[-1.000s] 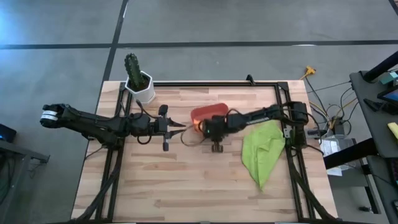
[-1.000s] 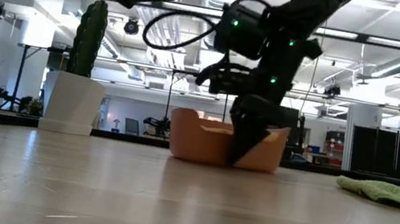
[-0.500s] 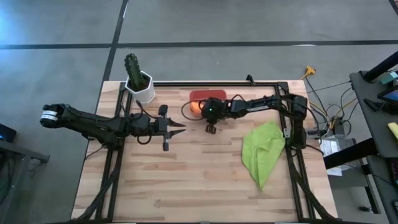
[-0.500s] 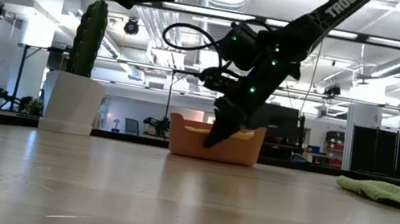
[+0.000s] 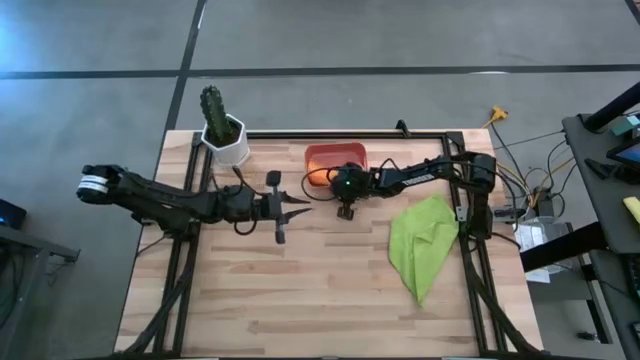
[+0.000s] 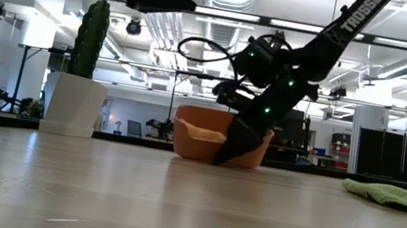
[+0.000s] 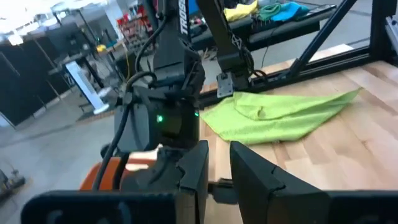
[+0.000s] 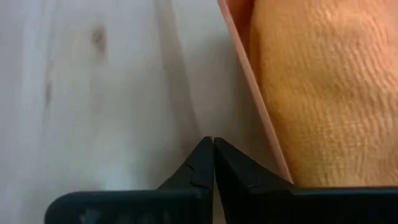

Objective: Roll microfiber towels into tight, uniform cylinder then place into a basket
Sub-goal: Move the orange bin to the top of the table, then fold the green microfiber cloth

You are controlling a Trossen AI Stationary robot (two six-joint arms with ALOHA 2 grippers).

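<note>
The lime green microfiber towel (image 5: pixel 422 243) lies crumpled on the right side of the wooden tabletop (image 5: pixel 300 290), well apart from the small salmon-red plastic tub (image 5: pixel 335 157) at the far edge. I judge this cloth is light, soft and limp; it will sag and fold if lifted, so it is better to pinch it at a corner or along one edge, flatten it, and then roll it from that edge. The bright orange microfiber towel (image 8: pixel 311 87) is already inside the tub, close against its thin wall. The right hand (image 5: pixel 345 207) is low at the near side of the tub, just beside its wall; in the right wrist view its two dark fingertips (image 8: pixel 205 163) meet each other, closed with nothing between them. The left hand (image 5: pixel 300 204) hovers above the middle of the tabletop, pointing toward the right arm, and its fingers (image 7: pixel 252 174) stand a narrow gap apart and hold nothing. A white pot with a green cactus (image 5: pixel 225 128) stands at the far left corner.
</note>
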